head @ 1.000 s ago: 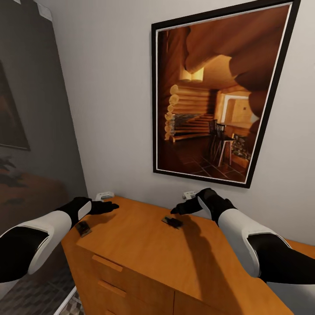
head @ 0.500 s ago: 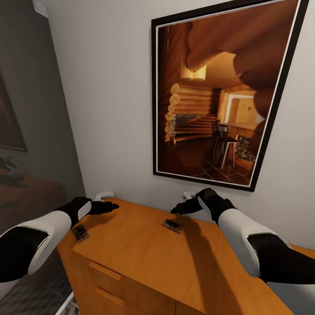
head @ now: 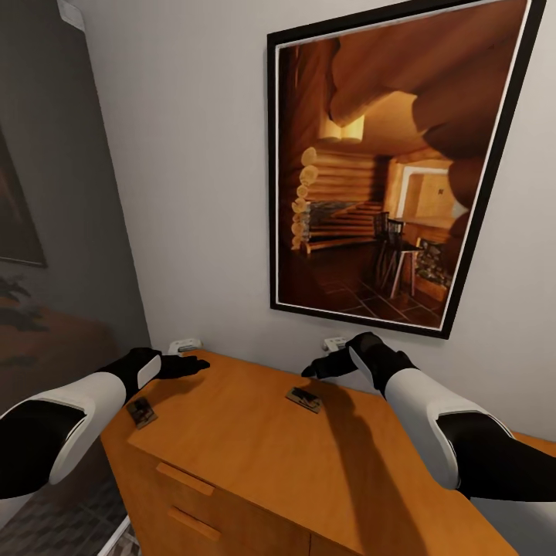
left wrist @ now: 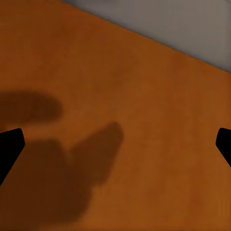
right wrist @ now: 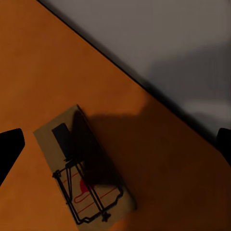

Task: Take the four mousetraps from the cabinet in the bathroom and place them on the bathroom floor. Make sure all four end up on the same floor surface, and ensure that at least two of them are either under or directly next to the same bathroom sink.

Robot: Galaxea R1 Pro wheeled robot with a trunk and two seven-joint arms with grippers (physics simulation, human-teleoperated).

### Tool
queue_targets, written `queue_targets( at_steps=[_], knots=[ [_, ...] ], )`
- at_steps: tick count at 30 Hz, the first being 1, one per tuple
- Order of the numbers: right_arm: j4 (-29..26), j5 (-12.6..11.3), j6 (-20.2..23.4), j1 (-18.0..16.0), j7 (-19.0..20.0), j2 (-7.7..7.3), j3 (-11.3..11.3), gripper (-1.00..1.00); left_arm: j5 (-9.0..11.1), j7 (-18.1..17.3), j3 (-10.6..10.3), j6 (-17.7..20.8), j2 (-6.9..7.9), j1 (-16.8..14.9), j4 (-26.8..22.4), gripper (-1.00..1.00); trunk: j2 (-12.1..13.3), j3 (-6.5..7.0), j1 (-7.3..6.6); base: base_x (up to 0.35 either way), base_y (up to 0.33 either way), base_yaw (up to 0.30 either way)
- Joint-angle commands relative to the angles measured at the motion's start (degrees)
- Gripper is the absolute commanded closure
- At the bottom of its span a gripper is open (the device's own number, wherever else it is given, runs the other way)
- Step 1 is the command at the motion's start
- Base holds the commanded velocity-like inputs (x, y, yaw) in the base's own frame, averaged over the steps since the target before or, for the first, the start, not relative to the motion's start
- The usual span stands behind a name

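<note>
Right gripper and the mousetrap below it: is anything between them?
No. In the head view the right gripper hangs open above the mousetrap, with bare cabinet top and the gripper's shadow between.

Ahead of me a pale wall (head: 193,193) carries a big black-framed picture (head: 386,166) of a log cabin room. To my left stands a darker grey wall (head: 46,154).
</note>
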Motion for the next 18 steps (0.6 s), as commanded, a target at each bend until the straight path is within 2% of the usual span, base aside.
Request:
queue_targets(
  at_steps=[1, 18],
  knots=[
    [0.0, 0.6, 0.1, 0.0, 0.4, -0.02, 0.2, -1.0, 0.6, -0.1, -0.5, 0.4, 0.03, 0.0, -0.1, -1.0, -0.1, -0.08, 0.01, 0.001, 0.0, 0.0],
    [2.4, 0.4, -0.4, 0.0, 0.4, 0.08, 0.1, -1.0, 0.6, -0.1, -0.5, 0.4, -0.02, 0.0, -0.1, -1.0, -0.1, -0.08, 0.01, 0.0, 0.0, 0.0]
  ],
)
